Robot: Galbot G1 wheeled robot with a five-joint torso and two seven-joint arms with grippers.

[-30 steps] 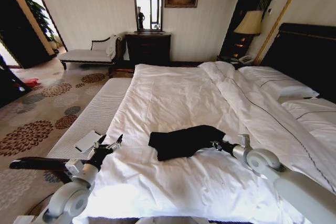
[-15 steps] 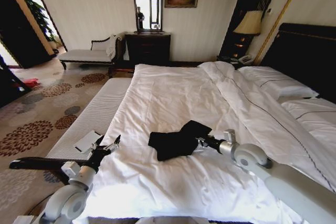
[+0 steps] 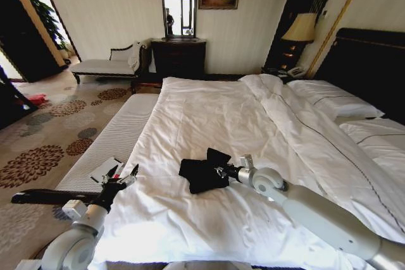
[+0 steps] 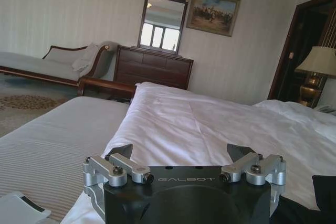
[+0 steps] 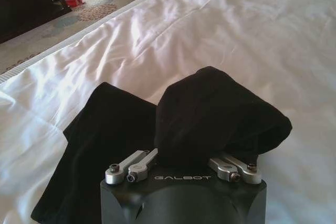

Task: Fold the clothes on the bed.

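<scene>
From the head camera, the black T-shirt (image 3: 204, 172) was sitting bunched up on the white duvet of the bed (image 3: 209, 118), near the foot end and a bit toward the robot's left of the middle. The right hand (image 3: 219, 171) was reaching across from the right side, right at the shirt's edge, with a flap of black fabric standing up just above it. Looked like it was pinching that flap. The left hand (image 3: 121, 177) hung off the left edge of the bed, well apart from the shirt, fingers spread with nothing between them. A small white pad-like thing (image 3: 105, 169) lay on the striped mattress edge just beside it.

Left wrist cam: the left hand (image 4: 185, 153) was wide open, pointing along the bed toward the dark dresser (image 4: 153, 67) and mirror (image 4: 160, 17) on the far wall. A sliver of the black T-shirt (image 4: 324, 191) showed at the frame's corner.

Right wrist cam: the right hand (image 5: 184, 157) was closed on the black T-shirt (image 5: 216, 116), a fat fold of it lifted and draped over the fingers, while the rest of the shirt lay flat on the duvet beside it.
</scene>
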